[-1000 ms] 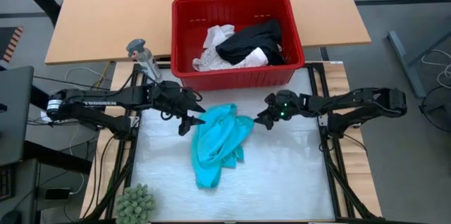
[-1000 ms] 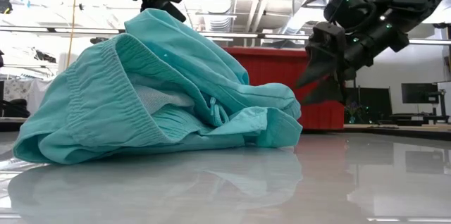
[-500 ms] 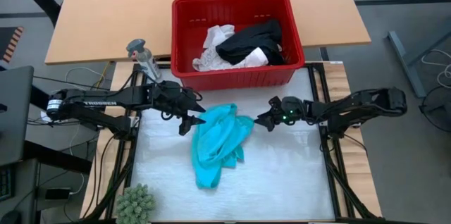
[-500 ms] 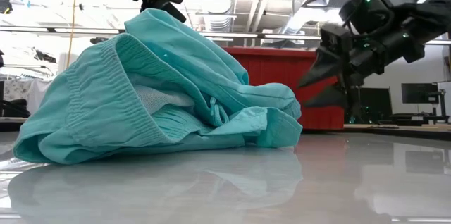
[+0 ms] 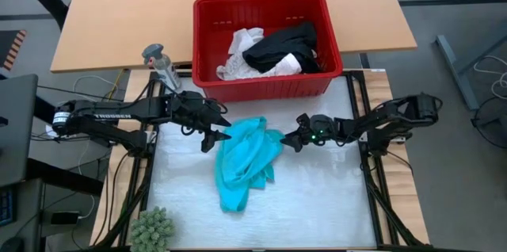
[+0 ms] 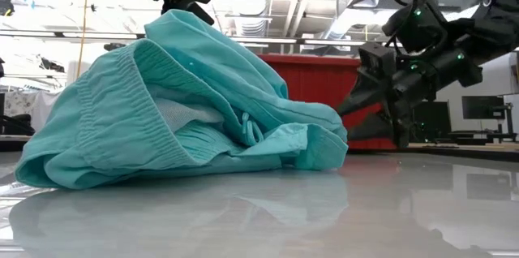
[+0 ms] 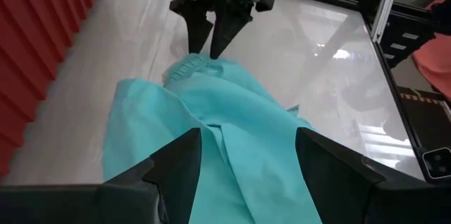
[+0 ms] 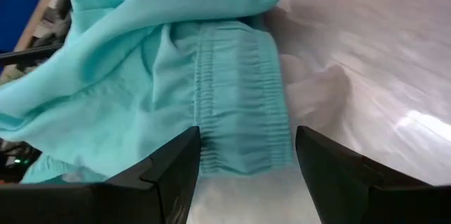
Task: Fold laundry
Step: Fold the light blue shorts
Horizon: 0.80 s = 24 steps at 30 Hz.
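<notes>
A teal garment lies crumpled in a loose heap near the middle of the white work mat, just in front of a red basket; nothing about it is folded yet, and its gathered waistband faces the right arm; the left gripper hangs above the garment's left upper edge with its fingers spread wide, well clear of the cloth and not closed on it; the right gripper reaches toward the opposite edge, fingers also spread wide, its tips at the waistband and holding nothing; inside the basket a black garment and white garments are piled together, unsorted; a small green plant stands at the mat's near left corner, apart from the work; judging by this, the task is at its very start: one piece out and being approached from both sides, no fold made, and the rest of the laundry waiting in the basket.
</notes>
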Tool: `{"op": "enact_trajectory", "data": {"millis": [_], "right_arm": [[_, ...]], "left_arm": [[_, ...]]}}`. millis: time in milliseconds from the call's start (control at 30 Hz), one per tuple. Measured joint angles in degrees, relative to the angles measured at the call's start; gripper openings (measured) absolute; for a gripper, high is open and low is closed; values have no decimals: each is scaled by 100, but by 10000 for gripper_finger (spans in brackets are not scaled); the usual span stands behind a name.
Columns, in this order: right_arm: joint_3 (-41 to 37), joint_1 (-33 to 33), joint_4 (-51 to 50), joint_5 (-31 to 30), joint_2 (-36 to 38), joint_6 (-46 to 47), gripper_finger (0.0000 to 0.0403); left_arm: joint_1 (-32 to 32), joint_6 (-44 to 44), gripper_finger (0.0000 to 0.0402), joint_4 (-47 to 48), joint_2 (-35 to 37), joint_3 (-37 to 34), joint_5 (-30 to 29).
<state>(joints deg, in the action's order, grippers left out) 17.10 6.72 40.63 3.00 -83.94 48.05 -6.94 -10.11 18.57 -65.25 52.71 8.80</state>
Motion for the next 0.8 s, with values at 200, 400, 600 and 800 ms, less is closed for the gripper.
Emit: {"op": "enact_trajectory", "data": {"millis": [200,400,600,800], "right_arm": [[0,-48,258,160,-135,24,260],[0,-160,491,325,-135,33,249],[0,-160,484,345,-135,16,146],[2,-133,581,591,-135,-128,23]], "left_arm": [[0,-2,220,2,0,0,4],[0,-2,220,2,0,0,4],[1,-2,220,1,0,0,7],[2,128,220,0,0,0,-24]]}}
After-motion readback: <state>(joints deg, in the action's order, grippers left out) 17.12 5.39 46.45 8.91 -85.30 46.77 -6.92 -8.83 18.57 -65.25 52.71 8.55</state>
